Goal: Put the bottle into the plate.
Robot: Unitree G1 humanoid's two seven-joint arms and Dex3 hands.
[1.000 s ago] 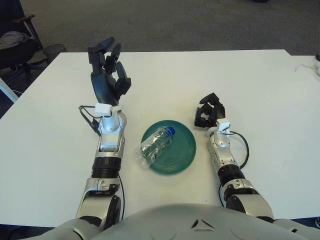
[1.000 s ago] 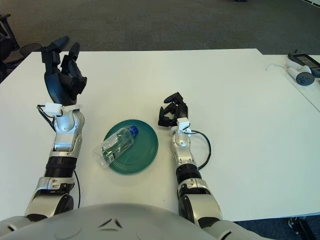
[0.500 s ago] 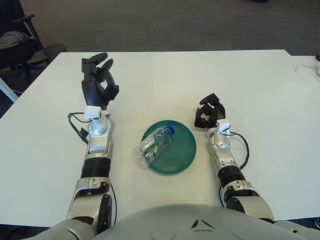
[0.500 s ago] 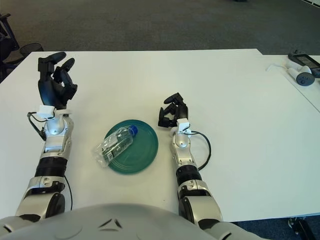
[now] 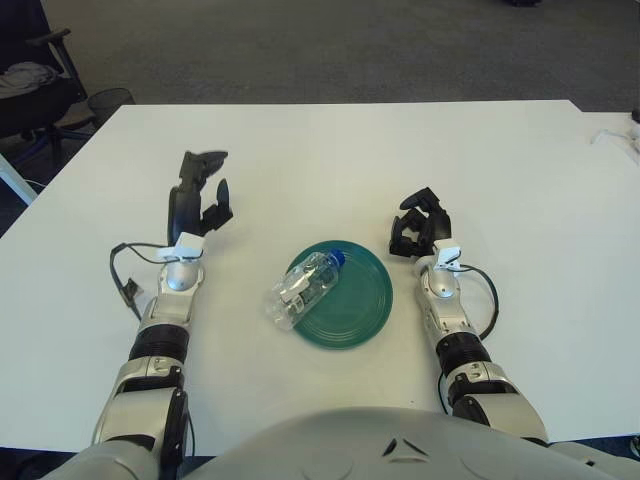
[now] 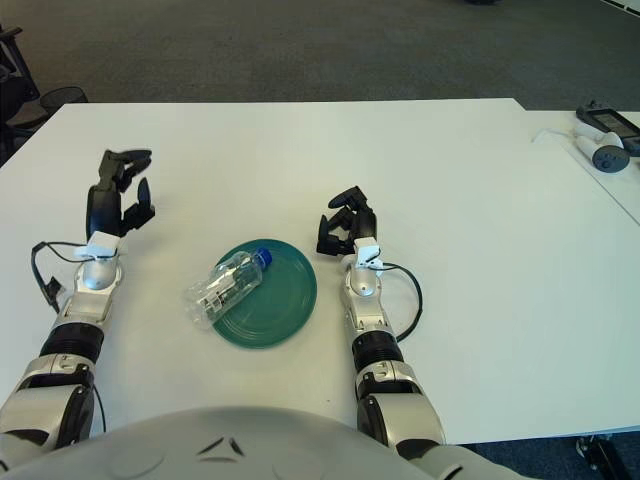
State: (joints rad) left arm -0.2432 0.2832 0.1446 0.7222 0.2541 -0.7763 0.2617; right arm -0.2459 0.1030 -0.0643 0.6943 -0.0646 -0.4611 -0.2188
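A clear plastic bottle (image 5: 302, 289) with a blue cap lies on its side across the left rim of the green plate (image 5: 360, 300); its cap end is over the plate and its base hangs past the rim toward the table. My left hand (image 5: 196, 196) is well to the left of the plate, fingers spread and holding nothing. My right hand (image 5: 418, 225) shows just right of the plate with its fingers curled, empty.
The white table (image 5: 330, 160) stretches wide behind the plate. A black cable (image 5: 125, 285) loops beside my left forearm. White controllers (image 6: 600, 150) lie on a second table at the far right. A chair and bin (image 5: 105, 100) stand off the table's far left corner.
My left hand has moved left and lowered, away from the plate. The bottle has shifted slightly on the plate's rim. The right hand has not moved.
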